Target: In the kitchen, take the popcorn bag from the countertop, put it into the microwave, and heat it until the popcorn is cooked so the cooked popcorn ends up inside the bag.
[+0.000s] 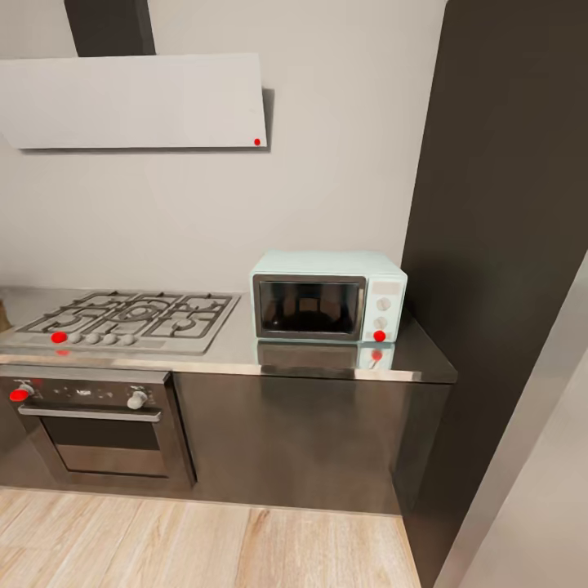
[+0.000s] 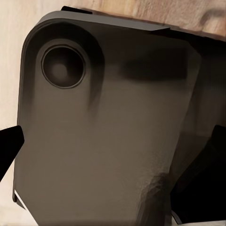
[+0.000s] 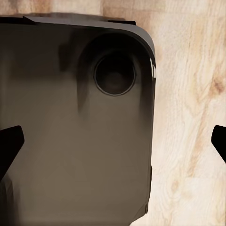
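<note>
Closest in, each wrist view looks down past 2 dark fingertips at a large dark grey moulded body with a round recess, over pale wood floor. The left gripper (image 2: 113, 155) has a fingertip (image 2: 8, 146) at one edge of its view and the other at the opposite edge, so its jaws stand wide apart with nothing between them. The right gripper (image 3: 113, 146) is the same, with a fingertip (image 3: 9, 146) at one edge, the other at the far edge, spread and holding nothing. From the head view, the light wood floor (image 1: 204, 543) runs up to glossy dark cabinet fronts (image 1: 294, 437) and a built-in oven (image 1: 98, 425) with 2 knobs. Above them lies the pale grey countertop (image 1: 245, 347), carrying a steel gas hob (image 1: 131, 318) on the left and the pale blue microwave (image 1: 328, 296) on the right, its door closed, a red dot on its white knob panel. A tall dark panel (image 1: 498, 245) stands just beside the microwave on the right, hemming that end of the counter. Farthest back, a flat white hood (image 1: 135, 102) hangs on the grey wall above the hob. No yellow popcorn bag is visible on this stretch of countertop.
</note>
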`<state>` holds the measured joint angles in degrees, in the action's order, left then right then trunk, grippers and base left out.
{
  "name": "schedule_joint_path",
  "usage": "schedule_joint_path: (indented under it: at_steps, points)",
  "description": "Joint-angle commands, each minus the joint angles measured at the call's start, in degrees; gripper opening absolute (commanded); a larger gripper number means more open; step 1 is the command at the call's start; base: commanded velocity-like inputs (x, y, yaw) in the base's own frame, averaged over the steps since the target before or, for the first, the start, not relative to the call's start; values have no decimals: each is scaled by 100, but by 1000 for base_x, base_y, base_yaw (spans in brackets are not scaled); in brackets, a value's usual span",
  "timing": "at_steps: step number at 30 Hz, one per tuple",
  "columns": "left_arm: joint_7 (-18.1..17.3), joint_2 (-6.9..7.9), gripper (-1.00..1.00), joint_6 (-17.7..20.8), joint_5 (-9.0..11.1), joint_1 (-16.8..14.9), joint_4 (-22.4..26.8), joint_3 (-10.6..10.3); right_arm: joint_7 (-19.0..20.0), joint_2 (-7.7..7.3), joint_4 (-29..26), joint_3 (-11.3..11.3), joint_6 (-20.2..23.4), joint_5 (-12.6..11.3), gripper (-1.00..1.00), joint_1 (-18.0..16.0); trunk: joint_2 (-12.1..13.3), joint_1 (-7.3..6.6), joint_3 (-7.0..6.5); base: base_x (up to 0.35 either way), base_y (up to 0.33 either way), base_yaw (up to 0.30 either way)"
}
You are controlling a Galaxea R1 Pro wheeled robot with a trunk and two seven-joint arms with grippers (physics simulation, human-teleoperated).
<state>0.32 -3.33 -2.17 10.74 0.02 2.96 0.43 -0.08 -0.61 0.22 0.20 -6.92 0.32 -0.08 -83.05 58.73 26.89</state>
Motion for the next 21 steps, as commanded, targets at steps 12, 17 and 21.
schedule_joint_path:
  at_steps: [12,17,21]
  points:
    - [2,-1,100,-16,27,1,3,1,-1,-5,4,6,-21,4,100,-1,-2,0,4,0,0,7]
    - [-5,-6,100,-15,25,1,9,1,-1,-4,4,5,-20,3,100,-1,-2,0,4,4,0,0]
    - [-5,-5,100,-12,25,0,4,1,-1,-2,4,6,-20,3,100,-1,-2,0,4,178,0,0]
